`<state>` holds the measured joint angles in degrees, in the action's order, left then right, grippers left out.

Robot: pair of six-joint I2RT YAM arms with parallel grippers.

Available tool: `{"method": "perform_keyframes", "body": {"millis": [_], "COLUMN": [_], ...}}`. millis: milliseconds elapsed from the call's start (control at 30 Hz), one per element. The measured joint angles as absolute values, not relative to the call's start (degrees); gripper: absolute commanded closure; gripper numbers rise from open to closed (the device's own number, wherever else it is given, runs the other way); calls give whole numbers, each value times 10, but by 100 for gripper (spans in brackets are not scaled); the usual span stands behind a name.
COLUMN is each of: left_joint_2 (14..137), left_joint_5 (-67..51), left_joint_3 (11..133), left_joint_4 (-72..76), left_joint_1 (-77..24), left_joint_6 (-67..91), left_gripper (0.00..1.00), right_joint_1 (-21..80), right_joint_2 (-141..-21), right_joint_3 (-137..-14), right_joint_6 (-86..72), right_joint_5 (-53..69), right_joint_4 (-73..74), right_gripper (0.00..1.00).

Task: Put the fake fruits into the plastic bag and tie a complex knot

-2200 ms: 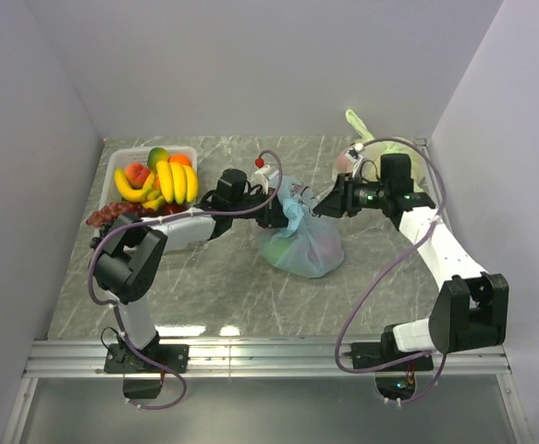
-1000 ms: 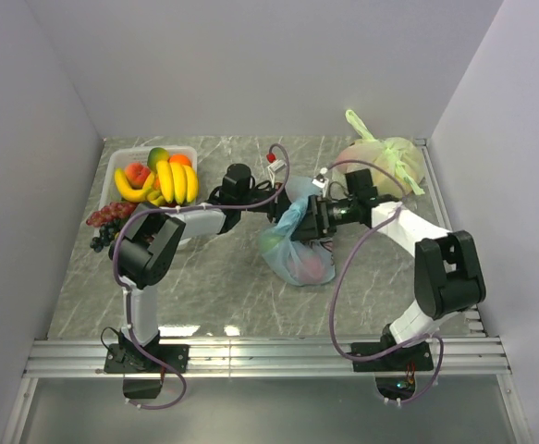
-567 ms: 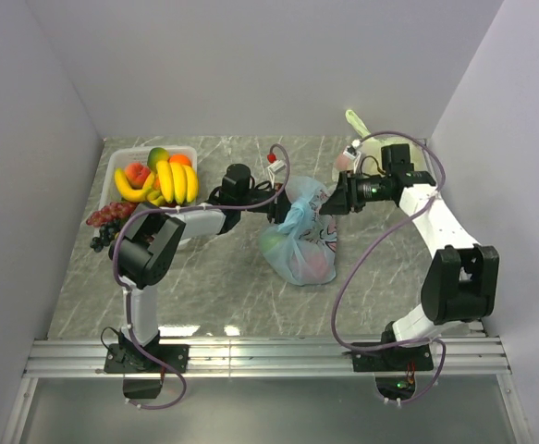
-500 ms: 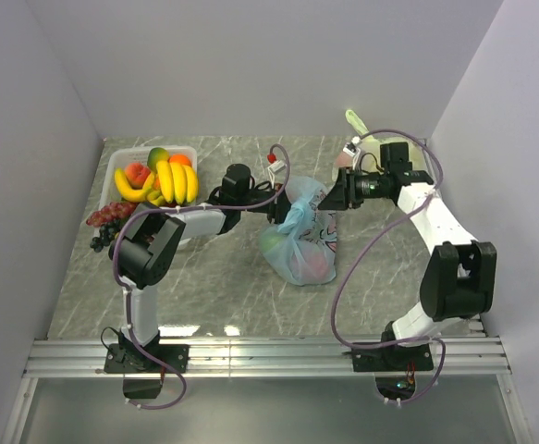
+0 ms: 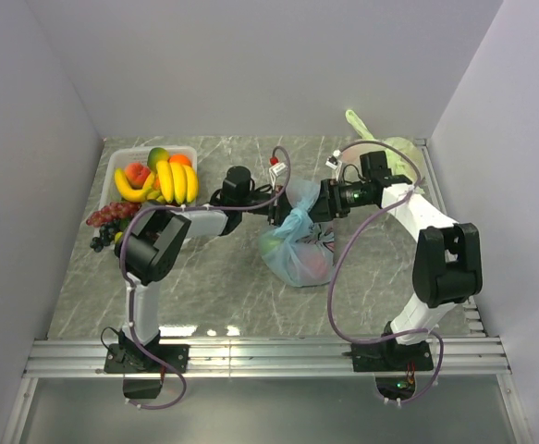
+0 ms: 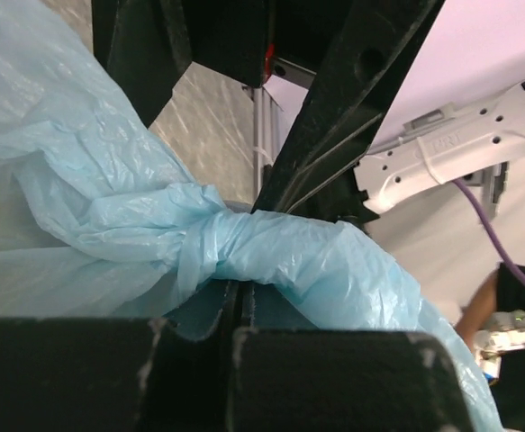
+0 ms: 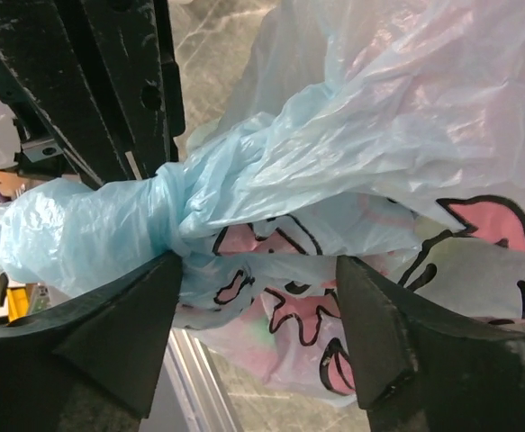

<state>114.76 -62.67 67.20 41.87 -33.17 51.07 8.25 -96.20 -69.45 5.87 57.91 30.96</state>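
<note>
The light-blue plastic bag (image 5: 297, 259) sits mid-table, with fruit colours showing faintly through it. Its handle ears are twisted into a knot (image 5: 297, 220), which also shows in the left wrist view (image 6: 199, 245) and the right wrist view (image 7: 167, 216). My left gripper (image 5: 281, 215) is shut on a blue handle ear (image 6: 334, 261) just left of the knot. My right gripper (image 5: 317, 205) is open, its fingers (image 7: 109, 333) straddling the bag's printed top (image 7: 271, 297) right of the knot. More fake fruits, including bananas (image 5: 172, 180), lie in a white bin (image 5: 121, 162).
Dark grapes (image 5: 105, 222) lie on the table by the bin's front left corner. A pale yellow-green tied bag (image 5: 394, 157) sits at the back right behind my right arm. Walls close the table on the left, back and right.
My right gripper has opened wider at the blue bag's top. My left gripper has kept its hold on the handle ear.
</note>
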Motion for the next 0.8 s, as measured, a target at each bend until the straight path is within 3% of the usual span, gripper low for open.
{"method": "perform_keyframes", "body": {"millis": [467, 800], "left_joint_2": [1162, 1155], "left_joint_5": [-688, -670], "left_joint_3": [673, 654], "left_joint_4": [470, 475], "left_joint_1": [-300, -319], "left_joint_6": [550, 530], "left_gripper": [100, 100], "right_joint_1": [120, 103], "right_joint_2": [-961, -956], "right_joint_3": [-630, -629], "right_joint_6": [-182, -124], "right_joint_5": [583, 612], "right_joint_4": [37, 114], "right_gripper": [17, 18]}}
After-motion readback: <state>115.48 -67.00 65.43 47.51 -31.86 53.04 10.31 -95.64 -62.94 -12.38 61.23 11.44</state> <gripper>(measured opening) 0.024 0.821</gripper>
